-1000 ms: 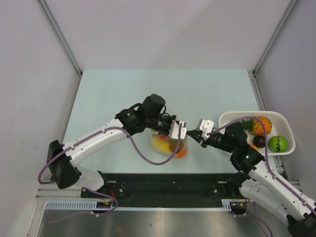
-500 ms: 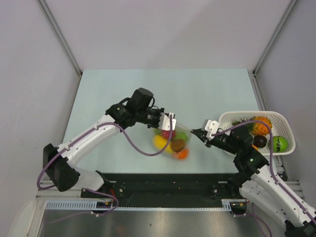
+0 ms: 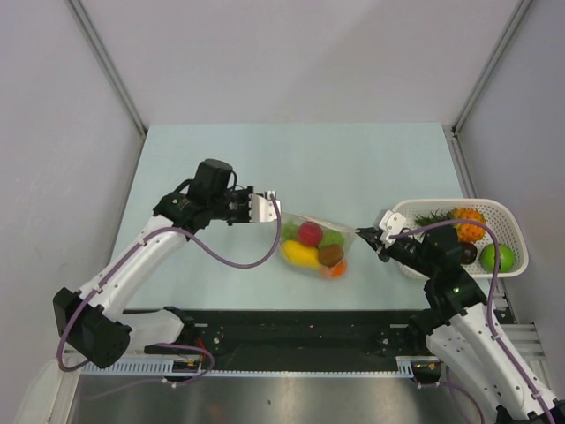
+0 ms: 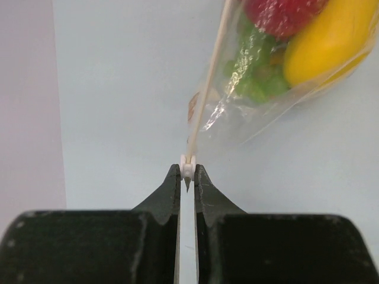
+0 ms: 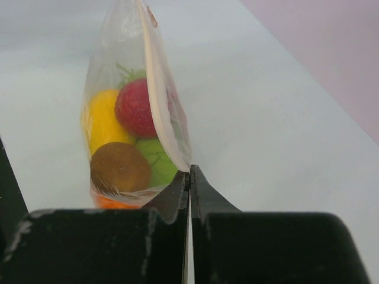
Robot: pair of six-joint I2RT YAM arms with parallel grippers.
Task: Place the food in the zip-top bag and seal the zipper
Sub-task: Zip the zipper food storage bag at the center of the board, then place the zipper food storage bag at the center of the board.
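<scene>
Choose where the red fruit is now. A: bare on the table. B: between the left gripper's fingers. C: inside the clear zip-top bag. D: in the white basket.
C: the red fruit shows through the clear wall of the zip-top bag, beside the yellow mango, with the bag pinched by the left gripper and right gripper.

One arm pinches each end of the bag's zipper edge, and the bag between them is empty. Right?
No, the bag isn't empty: the right wrist view shows yellow fruit, red fruit and brown fruit inside. Its zipper edge is indeed pinched at each end.
</scene>
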